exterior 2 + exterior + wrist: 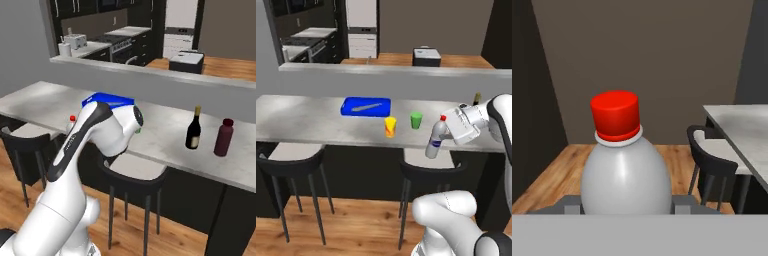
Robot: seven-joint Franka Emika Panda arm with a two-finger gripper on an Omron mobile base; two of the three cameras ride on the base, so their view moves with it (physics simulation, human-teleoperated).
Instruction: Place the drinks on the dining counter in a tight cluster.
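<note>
My gripper [448, 132] is shut on the small pale red-capped bottle [435, 138], which hangs tilted in the air just off the front edge of the dining counter [306, 120]. In the hand view the bottle [626, 175] sits between my fingers, its cap pointing up. From the right base view, its red cap [72, 119] peeks out behind my arm. The dark wine bottle [193, 129] and the squat maroon bottle [223, 137] stand upright side by side on the counter [165, 125], well apart from my gripper. The wine bottle's neck [476, 97] shows behind my arm.
On the counter are a blue tray [366, 106] holding a grey utensil, a yellow cup [390, 126] and a green cup [416, 120]. Black stools [291, 165] [428, 172] stand under the front edge. A raised grey ledge [381, 70] runs along the far side.
</note>
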